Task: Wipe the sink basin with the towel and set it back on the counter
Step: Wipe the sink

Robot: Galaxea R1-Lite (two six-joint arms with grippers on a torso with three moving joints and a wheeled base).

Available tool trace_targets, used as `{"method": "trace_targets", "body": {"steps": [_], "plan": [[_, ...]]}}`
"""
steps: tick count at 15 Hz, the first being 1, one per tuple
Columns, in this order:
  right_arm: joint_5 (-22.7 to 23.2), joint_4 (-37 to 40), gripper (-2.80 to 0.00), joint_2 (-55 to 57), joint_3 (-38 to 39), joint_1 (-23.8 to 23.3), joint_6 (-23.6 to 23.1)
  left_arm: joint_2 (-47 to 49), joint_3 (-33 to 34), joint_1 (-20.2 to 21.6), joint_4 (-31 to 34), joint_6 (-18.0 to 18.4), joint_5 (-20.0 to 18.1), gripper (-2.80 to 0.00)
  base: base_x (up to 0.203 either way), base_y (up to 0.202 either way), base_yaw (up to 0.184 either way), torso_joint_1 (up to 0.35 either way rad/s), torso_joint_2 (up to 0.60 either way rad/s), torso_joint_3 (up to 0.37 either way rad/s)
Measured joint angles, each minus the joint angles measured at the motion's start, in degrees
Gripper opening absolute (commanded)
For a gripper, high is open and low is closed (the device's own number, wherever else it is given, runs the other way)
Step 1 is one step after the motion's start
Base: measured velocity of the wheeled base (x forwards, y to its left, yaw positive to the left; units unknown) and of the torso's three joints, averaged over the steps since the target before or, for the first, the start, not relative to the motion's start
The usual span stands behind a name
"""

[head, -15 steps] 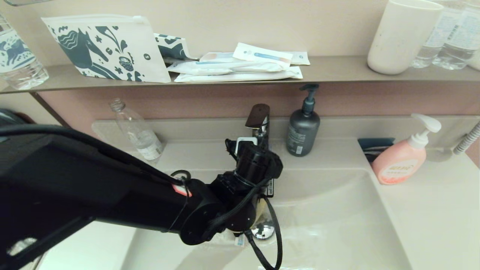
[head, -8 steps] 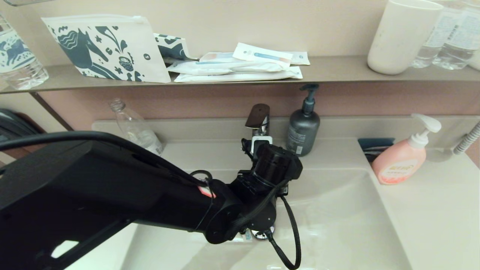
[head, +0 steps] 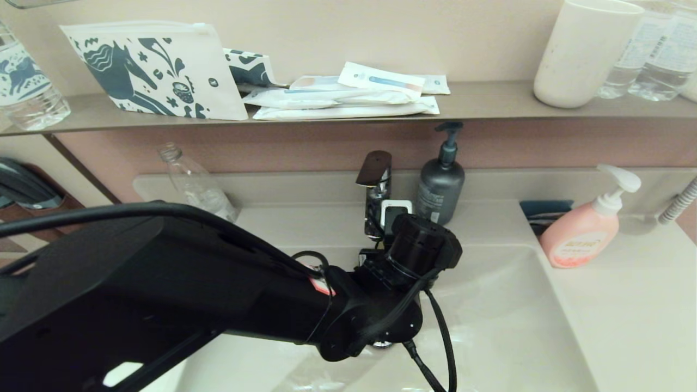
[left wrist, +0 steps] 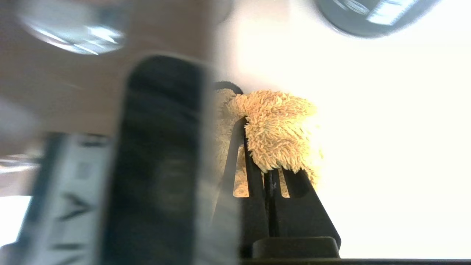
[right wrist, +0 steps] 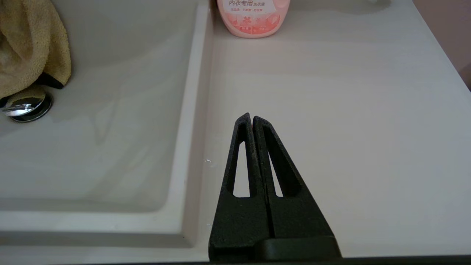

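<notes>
While the left arm reaches across the sink basin (head: 506,326), its left pincer (left wrist: 270,165) is clamped tight on the towel (left wrist: 279,129), whose fluffy yellow pile bunches out past the fingertips. From the head view the pincer itself is hidden under the arm's wrist, so the towel cannot be seen there; the right wrist view shows the towel hanging down inside the basin, its lower edge just over the chrome drain plug (right wrist: 25,106), apparently touching it, though the angle makes that hard to confirm. Just behind the left pincer stands the tap (head: 377,179), and beyond it to the right the dark grey pump bottle (head: 440,185) sits on the worktop (head: 626,316). Well off to the pincer's right stands the pink pump bottle (head: 582,231), at the basin's far corner.

The right pincer (right wrist: 252,119) is closed with nothing between its fingers, and it hovers over the bare worktop right of the basin's edge. The pink bottle lies straight ahead of it and well apart. The basin rim runs just beside this pincer on its left, and the towel is further off on that side.
</notes>
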Motion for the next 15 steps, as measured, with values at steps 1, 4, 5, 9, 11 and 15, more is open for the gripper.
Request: {"method": "trace_targets", "body": {"steps": [1, 4, 5, 9, 11, 15], "plan": [[0.0, 0.0, -2.8, 0.0, 0.0, 0.0, 0.0, 0.3, -0.4, -0.3, 0.2, 0.0, 0.1, -2.8, 0.0, 0.0, 0.0, 0.0, 0.0, 0.0], [0.0, 0.0, -2.8, 0.0, 0.0, 0.0, 0.0, 1.4, -2.5, -1.0, 1.6, -0.1, 0.9, -2.8, 0.0, 0.0, 0.0, 0.0, 0.0, 0.0], [0.0, 0.0, -2.8, 0.0, 0.0, 0.0, 0.0, 1.7, -3.2, -1.2, 1.9, -0.1, 1.0, -2.8, 0.0, 0.0, 0.0, 0.0, 0.0, 0.0], [0.0, 0.0, -2.8, 0.0, 0.0, 0.0, 0.0, 3.4, -8.4, -1.7, 4.8, 0.0, 1.7, -2.8, 0.0, 0.0, 0.0, 0.0, 0.0, 0.0], [0.0, 0.0, -2.8, 0.0, 0.0, 0.0, 0.0, 4.5, -12.1, -2.5, 7.2, -0.1, 2.2, -2.8, 0.0, 0.0, 0.0, 0.0, 0.0, 0.0], [0.0, 0.0, -2.8, 0.0, 0.0, 0.0, 0.0, 6.9, -18.1, -4.5, 11.2, -0.3, 3.7, -2.8, 0.0, 0.0, 0.0, 0.0, 0.0, 0.0]]}}
